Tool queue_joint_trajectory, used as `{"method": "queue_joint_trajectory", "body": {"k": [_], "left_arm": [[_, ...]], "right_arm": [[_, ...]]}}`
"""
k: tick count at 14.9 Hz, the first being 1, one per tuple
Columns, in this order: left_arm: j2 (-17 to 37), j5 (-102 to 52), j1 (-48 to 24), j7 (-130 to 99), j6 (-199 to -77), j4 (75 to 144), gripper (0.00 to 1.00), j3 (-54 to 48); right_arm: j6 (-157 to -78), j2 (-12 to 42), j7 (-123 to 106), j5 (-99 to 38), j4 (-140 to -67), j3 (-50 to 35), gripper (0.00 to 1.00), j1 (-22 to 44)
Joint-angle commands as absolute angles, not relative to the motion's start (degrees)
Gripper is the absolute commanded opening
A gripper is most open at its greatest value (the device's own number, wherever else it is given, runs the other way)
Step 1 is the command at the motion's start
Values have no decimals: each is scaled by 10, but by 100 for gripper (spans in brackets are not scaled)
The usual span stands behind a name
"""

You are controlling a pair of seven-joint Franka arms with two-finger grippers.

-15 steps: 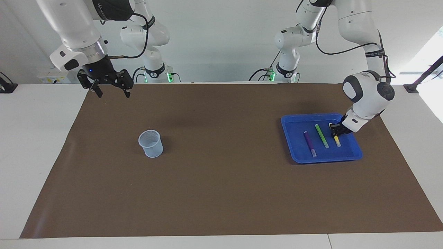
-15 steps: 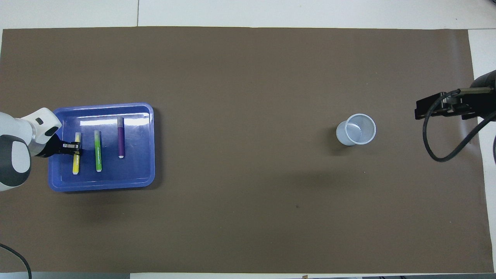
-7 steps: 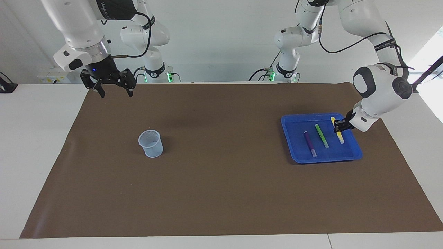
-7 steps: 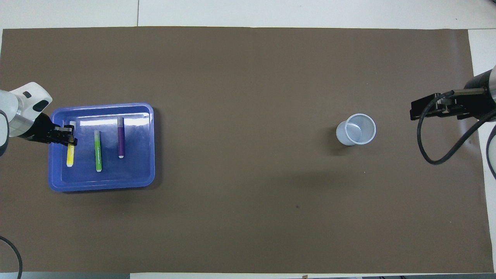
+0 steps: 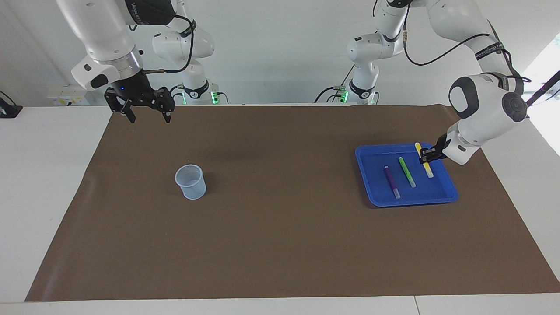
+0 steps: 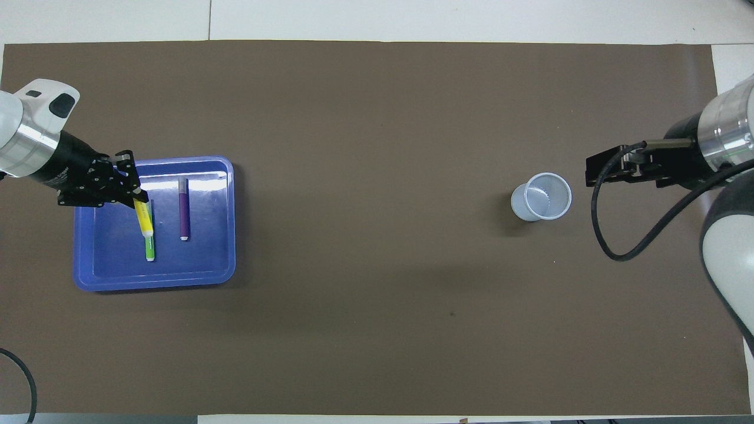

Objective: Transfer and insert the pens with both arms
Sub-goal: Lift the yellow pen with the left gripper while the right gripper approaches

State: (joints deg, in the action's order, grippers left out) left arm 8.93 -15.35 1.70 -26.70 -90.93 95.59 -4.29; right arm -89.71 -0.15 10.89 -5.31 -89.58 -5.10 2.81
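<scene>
My left gripper (image 5: 426, 155) (image 6: 134, 196) is shut on the yellow pen (image 5: 424, 161) (image 6: 144, 218) and holds it in the air over the blue tray (image 5: 372, 192) (image 6: 94, 277). The green pen (image 5: 407, 172) (image 6: 150, 250) and the purple pen (image 5: 391, 181) (image 6: 184, 208) lie flat in the tray. In the overhead view the yellow pen covers part of the green one. My right gripper (image 5: 148, 114) (image 6: 595, 171) hangs open and holds nothing, above the mat toward the right arm's end. The pale plastic cup (image 5: 190, 181) (image 6: 542, 197) stands upright on the mat.
A brown mat (image 5: 280, 245) covers most of the white table. Two smaller white arms (image 5: 192, 65) with green lights stand at the robots' edge of the table. A black cable (image 6: 624, 235) loops down from the right wrist.
My left gripper has lifted the yellow pen out of the tray and carried it upward. My right gripper has drifted slightly toward the cup, still open.
</scene>
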Motion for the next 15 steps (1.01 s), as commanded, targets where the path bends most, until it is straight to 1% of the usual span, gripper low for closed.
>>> {"method": "queue_joint_trajectory", "body": {"k": [1, 5, 7, 8, 10, 13, 15], "left_arm": [[60, -238, 15, -415, -889, 957, 0, -48], [40, -325, 15, -589, -896, 963, 0, -94], [34, -368, 15, -656, -917, 970, 0, -109], [28, -399, 11, -693, -930, 983, 0, -112], [11, -443, 1, -723, -959, 1016, 0, -113], [-7, -474, -40, -788, -1021, 1050, 0, -113], [-20, -517, -63, -840, -1076, 1081, 0, -113]], "right_arm": [[-925, -14, 141, -121, -916, -67, 100, 22], [-975, -15, 212, -218, -925, -109, 100, 22], [-1029, -18, 260, -280, -942, -133, 100, 22], [-1054, -19, 280, -299, -945, -148, 100, 22], [-1082, -18, 313, -325, -945, -174, 100, 22], [-1149, -14, 330, -365, -955, -213, 100, 22], [-1170, -12, 339, -367, -961, -233, 100, 23]]}}
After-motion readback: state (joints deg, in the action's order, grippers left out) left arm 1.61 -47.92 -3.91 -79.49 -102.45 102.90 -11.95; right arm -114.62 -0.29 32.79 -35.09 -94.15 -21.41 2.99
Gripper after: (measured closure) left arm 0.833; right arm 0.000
